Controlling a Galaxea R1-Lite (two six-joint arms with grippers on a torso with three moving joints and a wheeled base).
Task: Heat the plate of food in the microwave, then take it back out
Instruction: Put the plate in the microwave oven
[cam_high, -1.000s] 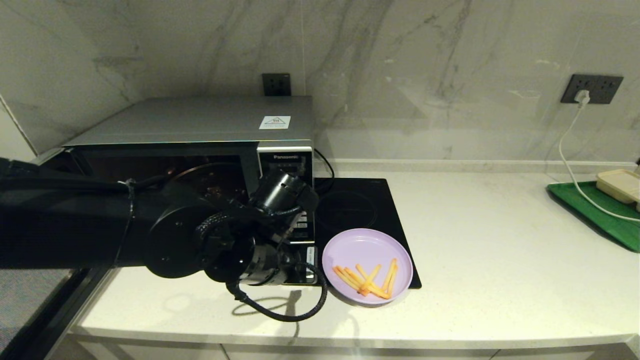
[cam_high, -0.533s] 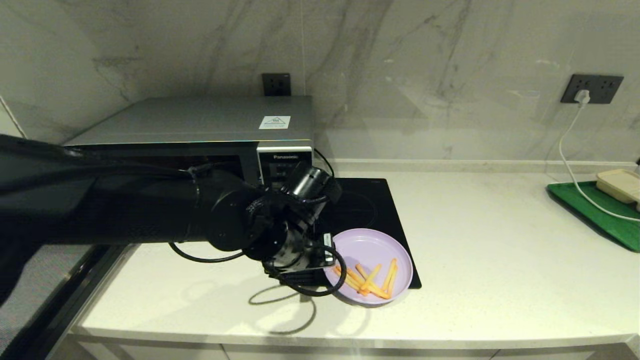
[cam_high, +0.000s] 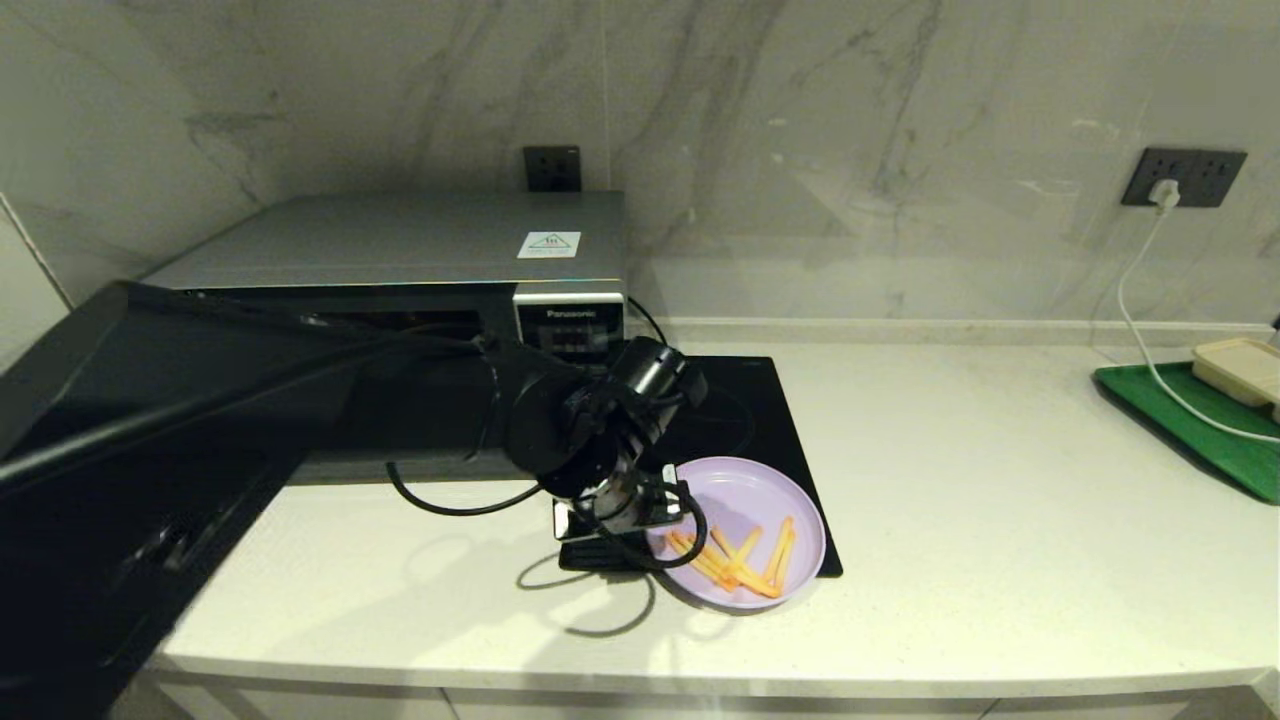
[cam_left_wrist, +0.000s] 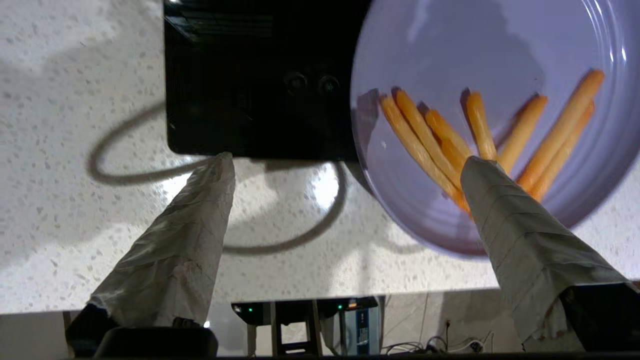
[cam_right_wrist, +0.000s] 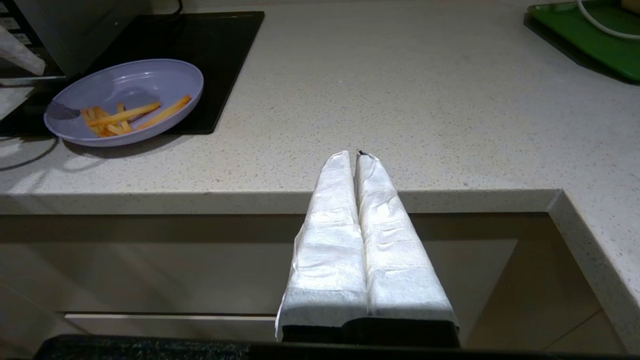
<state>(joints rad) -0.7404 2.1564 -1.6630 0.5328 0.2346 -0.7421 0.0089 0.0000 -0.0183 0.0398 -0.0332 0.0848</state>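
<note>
Since a second ago the left arm swings over from the microwave's front toward the plate, and the microwave's dark door now stands swung open at the far left. So, going left to right: that open door (cam_high: 120, 470) fills the left edge, with the silver-grey microwave (cam_high: 420, 250) behind it on the pale speckled worktop (cam_high: 1000, 500). Just right of the microwave lies a flat black induction hob (cam_high: 745, 400).

The left gripper (cam_left_wrist: 345, 165) hangs over the near left rim of the plate of food (cam_high: 750, 500), pointing down, its wrapped fingers (cam_left_wrist: 200, 210) spread wide apart. From the wrist camera one finger sits over the bare worktop by the hob's corner and the other over the plate's near side, above the fries (cam_left_wrist: 450, 145). Nothing's clamped between them; can't tell if either tip is touching anything.

The lilac plate itself sits outside the microwave, partly on the hob's front right corner and partly on the worktop, fries piled toward its near side.

Way over right there's a green tray (cam_high: 1190, 420) with a beige lidded box (cam_high: 1240, 368) on it, and a white cable (cam_high: 1135, 320) running up to a wall socket (cam_high: 1183, 177).

The right gripper (cam_right_wrist: 356, 155) is parked off the worktop's front edge, fingers pressed together, holding nothing.
</note>
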